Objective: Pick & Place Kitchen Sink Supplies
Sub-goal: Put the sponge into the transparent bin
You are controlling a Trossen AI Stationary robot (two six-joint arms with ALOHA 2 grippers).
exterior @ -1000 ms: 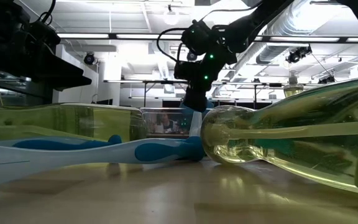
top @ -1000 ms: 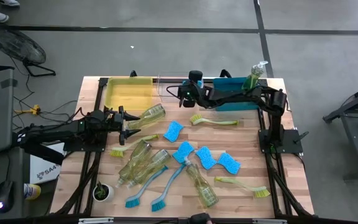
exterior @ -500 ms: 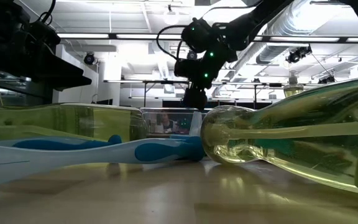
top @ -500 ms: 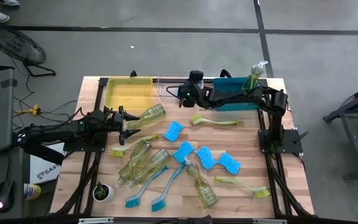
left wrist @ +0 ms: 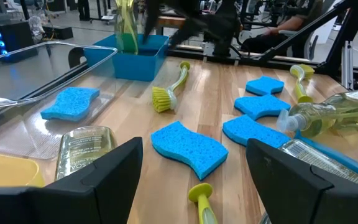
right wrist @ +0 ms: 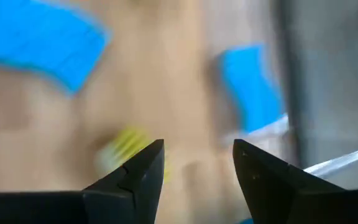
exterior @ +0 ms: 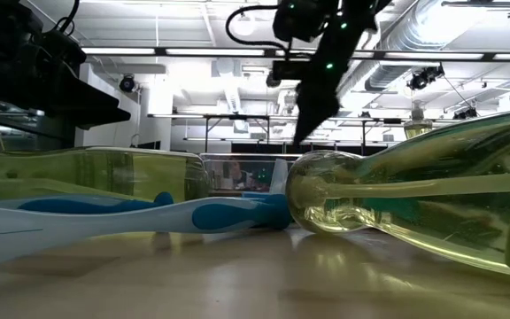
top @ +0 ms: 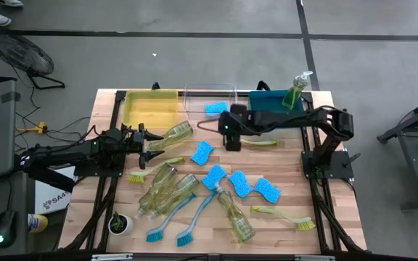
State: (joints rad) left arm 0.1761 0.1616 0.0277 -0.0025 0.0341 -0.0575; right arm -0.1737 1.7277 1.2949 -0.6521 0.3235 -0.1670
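Note:
My right gripper (top: 229,138) (right wrist: 197,155) hangs open above the table, just in front of the clear bin (top: 194,96), pointing steeply down with nothing between its fingers. Close beside it lies a yellow-green brush (top: 252,141) (right wrist: 126,146). One blue sponge (top: 216,109) (right wrist: 250,93) lies flat in the clear bin. Several more sponges (top: 202,152) lie flat mid-table. A soap bottle (top: 296,90) stands in the teal bin (top: 267,116). My left gripper (top: 149,142) (left wrist: 194,152) waits open at the left, next to a lying soap bottle (top: 176,133).
The yellow bin (top: 151,109) stands at the far left. Fallen soap bottles (top: 167,190), blue brushes (top: 194,217) and a yellow-green brush (top: 285,216) crowd the near half. A small potted plant (top: 120,223) stands at the near left corner.
My right gripper has left the clear bin and gone toward the table's near edge, tipping steeply downward. The blue sponge now lies bare in the clear bin where the gripper stood.

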